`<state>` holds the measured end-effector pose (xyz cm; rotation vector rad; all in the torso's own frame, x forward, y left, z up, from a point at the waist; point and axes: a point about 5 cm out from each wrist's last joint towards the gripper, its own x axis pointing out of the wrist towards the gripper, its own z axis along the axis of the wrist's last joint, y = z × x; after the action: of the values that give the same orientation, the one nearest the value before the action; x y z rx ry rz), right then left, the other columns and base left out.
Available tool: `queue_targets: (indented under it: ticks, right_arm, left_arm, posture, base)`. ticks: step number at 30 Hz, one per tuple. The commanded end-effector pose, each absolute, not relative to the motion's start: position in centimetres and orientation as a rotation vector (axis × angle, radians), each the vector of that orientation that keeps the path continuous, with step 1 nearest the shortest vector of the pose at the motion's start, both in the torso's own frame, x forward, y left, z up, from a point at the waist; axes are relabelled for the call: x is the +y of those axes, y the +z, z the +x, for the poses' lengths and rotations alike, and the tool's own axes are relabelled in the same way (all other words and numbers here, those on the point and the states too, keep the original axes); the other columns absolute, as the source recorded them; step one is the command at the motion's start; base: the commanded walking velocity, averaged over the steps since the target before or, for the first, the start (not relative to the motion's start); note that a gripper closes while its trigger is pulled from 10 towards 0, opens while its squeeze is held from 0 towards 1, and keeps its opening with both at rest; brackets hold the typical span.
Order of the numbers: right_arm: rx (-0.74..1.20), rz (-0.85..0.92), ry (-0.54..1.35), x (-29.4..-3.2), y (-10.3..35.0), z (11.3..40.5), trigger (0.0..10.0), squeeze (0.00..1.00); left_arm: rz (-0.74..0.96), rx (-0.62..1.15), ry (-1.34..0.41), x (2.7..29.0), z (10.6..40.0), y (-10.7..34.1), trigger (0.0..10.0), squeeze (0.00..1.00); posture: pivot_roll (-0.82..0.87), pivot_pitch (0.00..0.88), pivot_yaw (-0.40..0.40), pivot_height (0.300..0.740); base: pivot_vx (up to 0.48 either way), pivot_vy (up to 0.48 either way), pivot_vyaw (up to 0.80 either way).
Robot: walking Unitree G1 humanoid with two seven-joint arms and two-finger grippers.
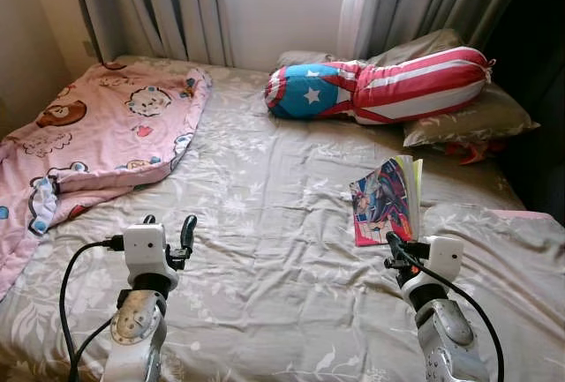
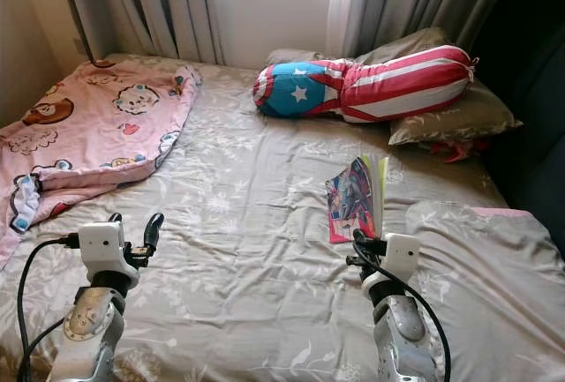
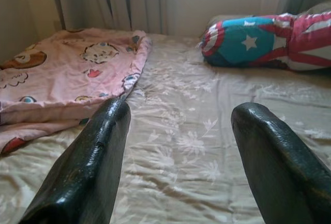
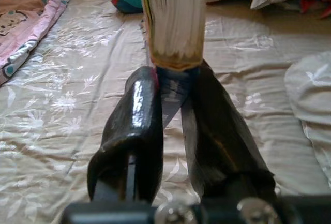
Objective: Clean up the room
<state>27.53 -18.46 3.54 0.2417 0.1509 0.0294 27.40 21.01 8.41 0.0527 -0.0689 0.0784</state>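
On the bed (image 1: 265, 223), a blanket (image 1: 97, 135) lies at the far left and a bolster (image 1: 380, 86) lies across the head, resting against pillows (image 1: 472, 117) at the far right. A book (image 1: 386, 198) is held up above the sheet right of centre, its near end between the fingers of the right end effector (image 1: 395, 243). The left end effector (image 1: 169, 228) hovers over the sheet at near left. Curtains (image 1: 150, 3) hang behind the bed.
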Motion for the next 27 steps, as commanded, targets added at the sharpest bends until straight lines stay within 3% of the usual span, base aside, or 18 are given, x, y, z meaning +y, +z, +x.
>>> queue_targets:
  ticks: [1,6,19,27]
  right_arm:
    - [0.135,0.219,0.024,-18.6,4.1,27.6,10.0,0.00]
    - [0.141,0.215,0.021,-18.4,4.0,27.5,10.0,0.00]
    - [0.165,0.186,0.012,-18.1,3.9,27.3,10.0,0.00]
    - [0.115,0.198,0.015,-18.1,4.4,27.1,10.0,0.00]
  left_arm:
    - [0.043,-0.076,0.069,20.6,27.7,8.9,10.0,0.00]
    - [0.029,-0.070,0.060,20.2,27.9,8.9,10.0,0.00]
    - [0.019,-0.026,0.026,19.6,28.1,7.8,10.0,0.00]
    - [0.007,-0.012,0.021,19.3,28.0,7.1,10.0,0.00]
  posture:
    - [0.00,0.000,-0.082,0.740]
    - [0.00,0.000,-0.074,0.710]
    - [-0.02,0.000,-0.071,0.710]
    - [-0.01,0.000,-0.080,0.685]
  base:
    - [0.000,0.000,0.00]
    - [0.000,0.000,0.00]
    - [0.000,0.000,0.00]
    - [0.000,0.000,0.00]
